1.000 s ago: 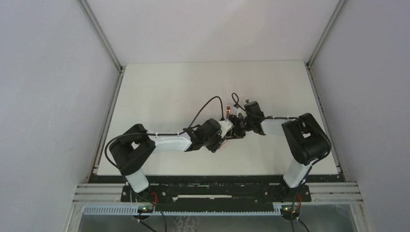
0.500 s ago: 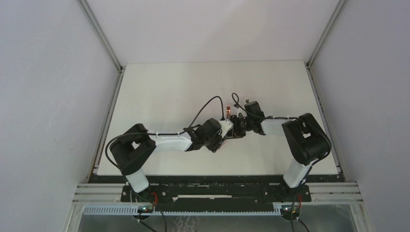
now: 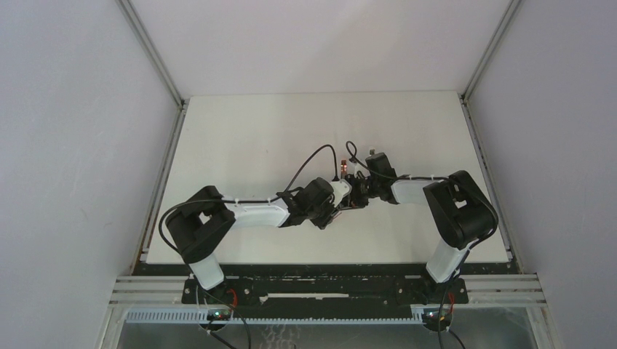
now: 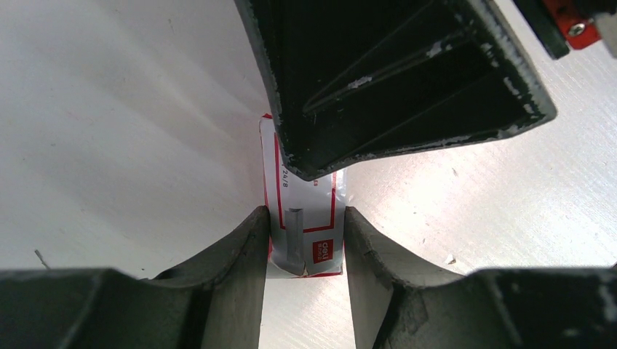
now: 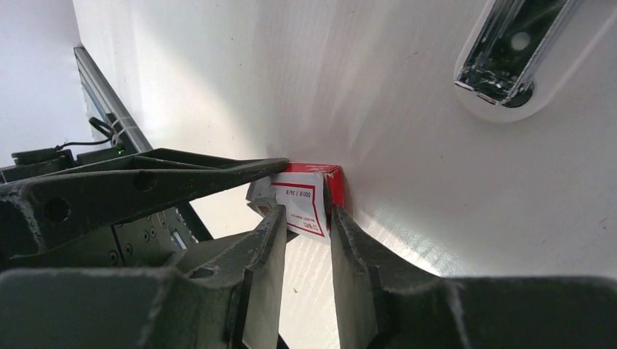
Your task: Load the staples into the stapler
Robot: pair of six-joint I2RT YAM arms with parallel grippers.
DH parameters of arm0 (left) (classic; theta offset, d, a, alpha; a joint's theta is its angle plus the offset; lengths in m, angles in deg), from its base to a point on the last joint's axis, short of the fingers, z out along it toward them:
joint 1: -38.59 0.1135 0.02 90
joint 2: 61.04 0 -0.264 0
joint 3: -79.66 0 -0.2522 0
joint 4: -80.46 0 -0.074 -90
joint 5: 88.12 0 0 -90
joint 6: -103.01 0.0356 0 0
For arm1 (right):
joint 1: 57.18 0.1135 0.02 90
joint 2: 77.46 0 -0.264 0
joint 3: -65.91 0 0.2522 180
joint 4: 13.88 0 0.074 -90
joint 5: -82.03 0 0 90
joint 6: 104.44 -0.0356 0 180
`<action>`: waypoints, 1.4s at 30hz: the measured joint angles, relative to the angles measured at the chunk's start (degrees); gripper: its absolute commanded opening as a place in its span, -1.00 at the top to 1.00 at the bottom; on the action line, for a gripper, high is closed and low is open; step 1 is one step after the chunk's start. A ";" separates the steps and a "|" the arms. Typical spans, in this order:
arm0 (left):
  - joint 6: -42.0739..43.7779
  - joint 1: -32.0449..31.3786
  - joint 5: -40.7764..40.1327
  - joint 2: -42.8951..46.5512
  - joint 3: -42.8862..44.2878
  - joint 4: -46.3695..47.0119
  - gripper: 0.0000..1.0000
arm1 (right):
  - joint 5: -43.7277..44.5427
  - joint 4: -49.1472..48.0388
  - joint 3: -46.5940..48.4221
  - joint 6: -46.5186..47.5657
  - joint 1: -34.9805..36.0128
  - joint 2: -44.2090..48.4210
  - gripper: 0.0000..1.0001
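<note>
A tiny red-and-white staple carton (image 4: 309, 243) lies on the white table, and the staples inside it are hidden. My left gripper (image 4: 304, 222) is shut on the carton's long sides at one end. From the opposite end my right gripper (image 5: 305, 227) pinches the same carton (image 5: 309, 196), one jaw on the white label and the other on the red side. A right finger (image 4: 400, 80) covers the carton's far half in the left wrist view. The stapler (image 5: 509, 47) lies open beyond the carton, its chrome channel facing up. In the top view the grippers meet at mid-table (image 3: 348, 199).
A small reddish object (image 3: 342, 167) lies just beyond the two grippers in the top view. Black cables (image 3: 313, 156) loop over the wrists. The white table (image 3: 247, 138) ends in metal rails on the left and right, with grey walls all round.
My right gripper's jaws have narrowed onto the carton, and that wrist has edged slightly left. The left gripper has kept its hold and place.
</note>
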 measured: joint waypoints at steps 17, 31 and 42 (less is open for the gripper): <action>0.50 0.00 0.00 0.00 0.48 -1.05 -0.14 | -2.71 -1.14 -0.22 -0.42 -0.17 -1.68 0.70; -1.57 -0.04 -2.56 4.85 -4.26 -0.09 -0.39 | -2.91 -7.04 -6.25 -4.26 -1.03 -0.20 1.00; -23.12 0.61 -9.46 40.04 -22.25 8.33 -0.20 | 3.41 -14.08 -16.57 -8.98 -1.40 9.35 1.00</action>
